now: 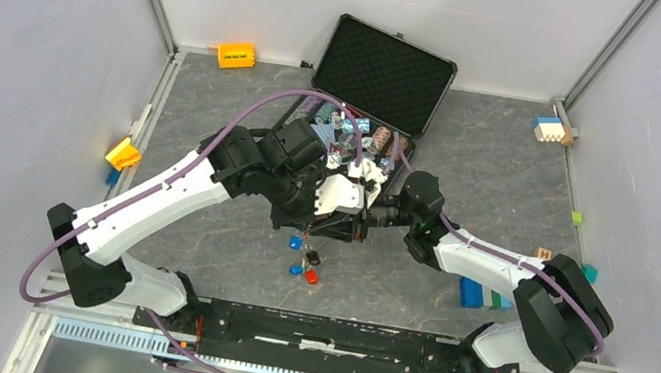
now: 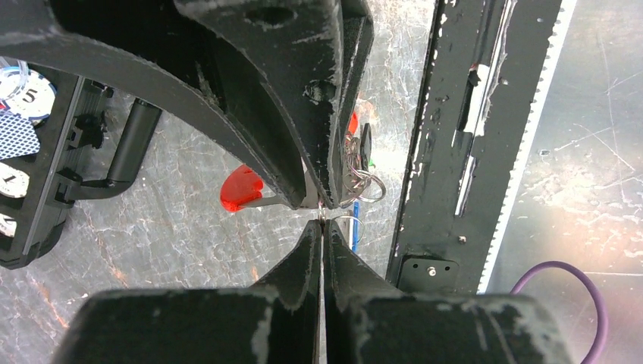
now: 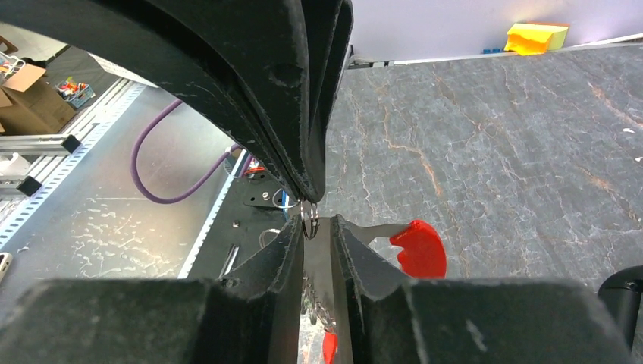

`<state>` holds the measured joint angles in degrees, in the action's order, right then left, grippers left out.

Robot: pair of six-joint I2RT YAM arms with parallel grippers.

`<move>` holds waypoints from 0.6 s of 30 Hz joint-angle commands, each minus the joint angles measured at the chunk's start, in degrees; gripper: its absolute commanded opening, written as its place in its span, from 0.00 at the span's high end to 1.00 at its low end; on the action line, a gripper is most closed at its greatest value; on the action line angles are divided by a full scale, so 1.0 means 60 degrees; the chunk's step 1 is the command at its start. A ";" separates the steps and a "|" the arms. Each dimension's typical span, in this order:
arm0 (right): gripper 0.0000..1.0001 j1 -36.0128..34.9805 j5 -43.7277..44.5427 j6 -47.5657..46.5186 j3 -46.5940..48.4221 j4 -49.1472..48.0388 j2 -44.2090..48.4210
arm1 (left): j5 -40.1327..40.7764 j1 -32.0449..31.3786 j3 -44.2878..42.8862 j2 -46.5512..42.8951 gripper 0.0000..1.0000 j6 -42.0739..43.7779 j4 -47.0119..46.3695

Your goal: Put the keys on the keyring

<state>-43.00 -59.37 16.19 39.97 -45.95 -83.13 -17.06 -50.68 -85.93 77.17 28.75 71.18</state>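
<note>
**Key meets ring:** The thin metal ring of the keyring (image 3: 308, 214) is pinched in the clenched left hand (image 2: 322, 227). It is held aloft over the grey marbled table (image 1: 511, 176), between the arm bases and the open black foam-lined case (image 1: 384, 74). The right hand (image 3: 318, 227) is set tip to tip against the left, its jaws narrowly apart around the blade of a small metal key with a red plastic cap (image 3: 417, 249). Whether that key is gripped firmly or only loosely cannot be told. The blade's end is seen touching or just beside the ring, but no threading can be confirmed, so this key is judged to be partway onto the ring at best. A cluster of small metal rings (image 2: 365, 183) is seen hanging just beside the fingertips. Directly below, small keys with blue, black and red caps (image 1: 296, 268) hang threaded on the held ring, so part of the job is judged to be done.
</note>
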 commanded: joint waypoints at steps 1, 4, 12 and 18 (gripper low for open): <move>0.76 0.0019 0.0023 -0.0276 0.0384 0.0029 -0.0048 | 0.0098 -0.0105 -0.0524 0.0028 0.98 -0.0429 0.0082; 0.77 0.0004 0.0001 -0.0261 0.0400 0.0046 -0.0047 | 0.0104 -0.0114 -0.0517 0.0050 0.98 -0.0454 0.0076; 0.80 -0.0007 -0.0036 -0.0260 0.0385 -0.0007 0.0010 | 0.0116 -0.0134 -0.0459 0.0131 0.98 -0.0415 0.0079; 0.79 -0.0002 -0.0021 -0.0420 0.0370 0.0145 0.0124 | 0.0061 -0.0138 -0.0353 0.0118 0.98 -0.0404 0.0072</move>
<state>-43.00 -59.44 15.11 40.03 -44.88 -83.33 -16.43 -51.00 -86.43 78.15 28.75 71.72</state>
